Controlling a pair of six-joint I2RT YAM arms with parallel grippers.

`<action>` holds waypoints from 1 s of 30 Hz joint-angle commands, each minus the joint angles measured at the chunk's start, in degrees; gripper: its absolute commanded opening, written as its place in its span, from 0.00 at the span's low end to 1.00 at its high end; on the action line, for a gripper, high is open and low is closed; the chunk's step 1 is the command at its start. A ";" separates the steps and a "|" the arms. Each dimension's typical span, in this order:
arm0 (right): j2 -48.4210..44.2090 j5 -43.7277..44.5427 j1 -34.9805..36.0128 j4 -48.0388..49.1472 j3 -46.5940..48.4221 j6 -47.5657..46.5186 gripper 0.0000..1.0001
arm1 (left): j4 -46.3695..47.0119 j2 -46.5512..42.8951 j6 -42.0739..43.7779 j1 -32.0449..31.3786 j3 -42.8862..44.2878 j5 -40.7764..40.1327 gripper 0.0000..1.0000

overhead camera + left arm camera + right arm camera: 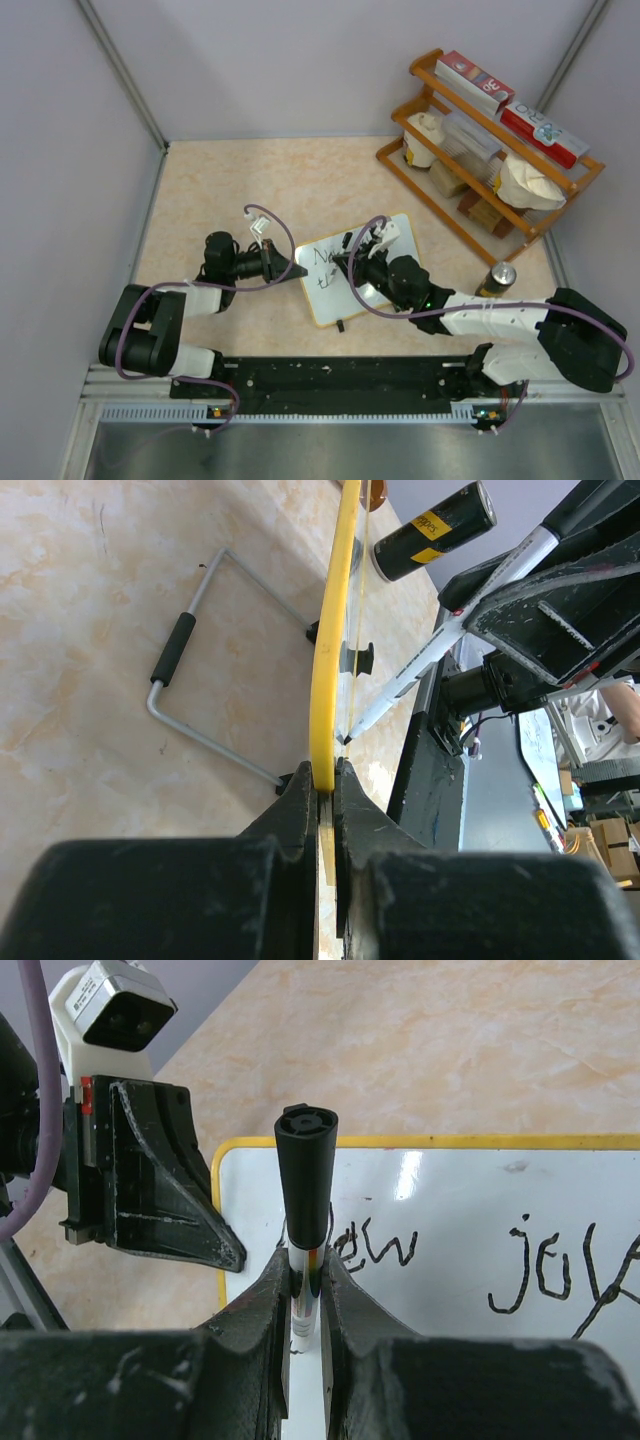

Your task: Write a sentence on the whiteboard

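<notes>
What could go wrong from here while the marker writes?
1. The left end effector pinches only the thin edge of the whiteboard; pressing down could twist it or make it slip.
2. The right end effector holds the marker in a narrow pinch; it may slide or tilt.
3. The can stands close beside the right arm; a wider stroke might knock it.

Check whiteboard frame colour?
Yellow. The whiteboard frame shows best in the right wrist view.

1 whiteboard [470,1190], 1 marker [305,1175], 1 dark can [497,279], 1 wooden rack [428,62] carrying 2 red boxes [475,80] — and 2 grippers, the left gripper [322,780] and the right gripper [305,1272].
</notes>
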 commanded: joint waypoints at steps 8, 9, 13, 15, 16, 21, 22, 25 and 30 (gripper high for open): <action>-0.81 1.23 -0.72 1.51 0.05 0.12 0.00 | 1.30 0.44 2.26 -0.55 0.20 3.45 0.00; -0.90 1.41 -0.72 1.42 0.31 0.12 0.00 | 1.30 0.44 2.26 -0.55 0.20 3.45 0.00; -0.47 2.02 -0.98 1.77 1.98 -0.32 0.00 | 1.30 0.52 2.26 -0.55 0.12 3.54 0.00; -0.11 1.76 -1.07 1.77 2.60 -0.32 0.00 | 1.30 0.44 2.26 -0.55 0.12 3.54 0.00; -0.11 1.76 -1.07 1.95 2.86 -0.41 0.00 | 1.30 0.44 2.26 -0.55 0.12 3.54 0.00; 0.50 1.85 -1.60 2.39 3.39 -0.15 0.00 | 1.30 0.44 2.26 -0.55 0.12 3.54 0.00; 0.59 1.76 -1.77 2.13 3.65 -0.15 0.00 | 1.30 0.35 2.26 -0.55 0.12 3.46 0.00; 0.50 2.11 -2.04 2.12 3.74 -0.06 0.00 | 1.30 0.44 2.26 -0.55 0.12 3.54 0.00; 0.33 1.76 -2.65 1.51 4.09 -0.41 0.00 | 1.39 0.35 2.26 -0.55 0.12 3.54 0.00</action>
